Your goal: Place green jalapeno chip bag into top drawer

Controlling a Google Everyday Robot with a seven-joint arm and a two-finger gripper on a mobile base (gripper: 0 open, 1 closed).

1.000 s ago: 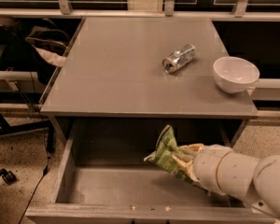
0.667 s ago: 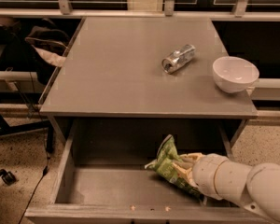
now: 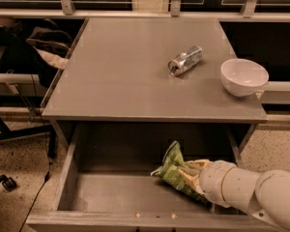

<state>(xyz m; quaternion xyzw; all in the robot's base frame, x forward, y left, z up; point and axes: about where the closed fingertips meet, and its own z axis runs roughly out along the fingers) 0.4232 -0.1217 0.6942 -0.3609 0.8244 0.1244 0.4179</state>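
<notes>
The green jalapeno chip bag (image 3: 173, 170) is inside the open top drawer (image 3: 111, 192), right of its middle, tilted with one corner up, low near the drawer floor. My gripper (image 3: 192, 174) reaches into the drawer from the right on a white arm and is opening at the bag's right end. The fingers are partly hidden by the bag. The drawer is pulled out wide below the grey tabletop.
On the grey tabletop (image 3: 125, 76) lie a crushed silver can (image 3: 185, 60) and a white bowl (image 3: 243, 76) at the right edge. A chair with a dark bag (image 3: 43, 47) stands to the left. The drawer's front panel (image 3: 135, 221) is at the bottom.
My gripper has lowered the chip bag deeper into the drawer and a little forward. The can and bowl have not moved.
</notes>
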